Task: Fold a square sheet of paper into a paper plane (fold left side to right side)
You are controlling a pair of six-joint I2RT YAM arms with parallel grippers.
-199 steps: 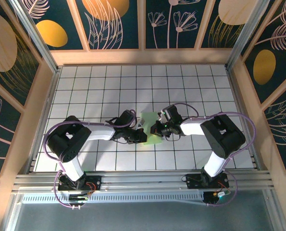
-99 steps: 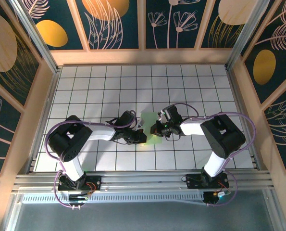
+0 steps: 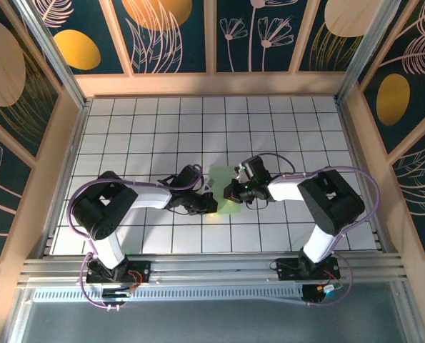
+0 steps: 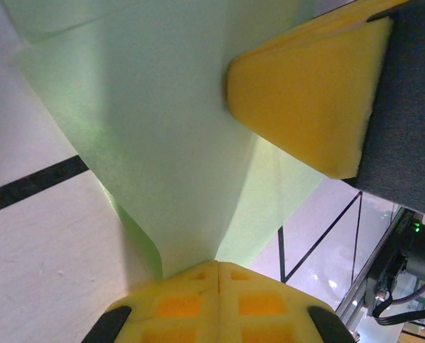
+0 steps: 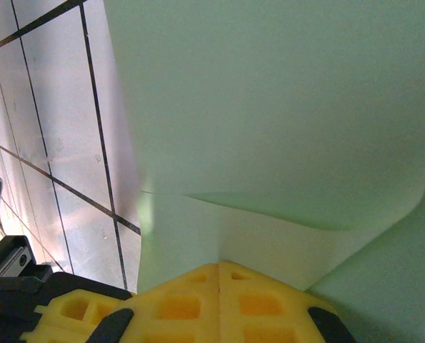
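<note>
The left claw (image 3: 208, 205) is pinched tight: in the left wrist view its two yellow foam pads meet along one seam at the bottom of the frame (image 4: 218, 268), and a raised crease of the pale green sheet of thin paper (image 4: 162, 143) runs straight down into that seam. The paper fans upward and leftward from the pinch, and its lower left edge lies over a black grid line of the white tiled table (image 4: 26, 236). At the upper right of that view, one yellow pad (image 4: 305, 93) on a dark grey body lies against the same sheet.

The right claw (image 3: 231, 191) is likewise closed with no gap. In the right wrist view its pads join at the bottom centre (image 5: 219, 268), and the paper (image 5: 269, 107) rises out of the seam, bending into a soft fold across the middle of the frame.

From above, the paper (image 3: 221, 179) sits just below the centre of the table (image 3: 283, 128), partly lifted, between the two claw tips. The left arm stands at the lower left, elbow out to the left, forearm reaching right. The right arm mirrors it from the lower right, forearm reaching left.
</note>
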